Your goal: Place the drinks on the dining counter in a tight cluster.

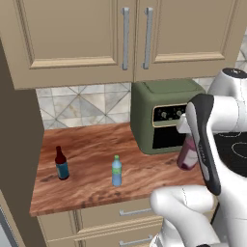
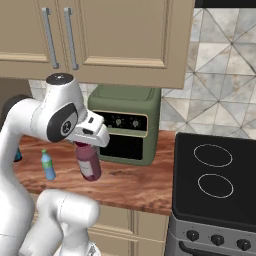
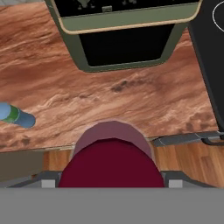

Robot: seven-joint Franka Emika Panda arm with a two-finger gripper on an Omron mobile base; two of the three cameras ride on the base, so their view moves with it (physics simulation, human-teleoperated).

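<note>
My gripper point(image 2: 86, 145) is shut on the cap end of the stout dark-red-capped bottle point(image 2: 89, 162), which hangs slightly tilted just above a short wood counter point(image 1: 91, 144). The same bottle point(image 1: 187, 153) shows beside my forearm, and its dark red top point(image 3: 111, 164) sits large between my fingers in the hand view. The small light-blue bottle point(image 1: 116, 171) with a green cap stands upright near the counter's front edge, left of the held one point(image 2: 48, 165) point(image 3: 16, 116). The slim dark-brown bottle point(image 1: 61, 164) stands further left. The dining counter is out of view.
A green countertop oven point(image 1: 164, 116) point(image 2: 127, 125) stands against the tiled wall right behind the held bottle. A black cooktop point(image 2: 215, 180) adjoins the counter on the right. Beige wall cabinets point(image 1: 125, 38) hang overhead. A dark tall panel point(image 1: 17, 159) bounds the counter's left end.
</note>
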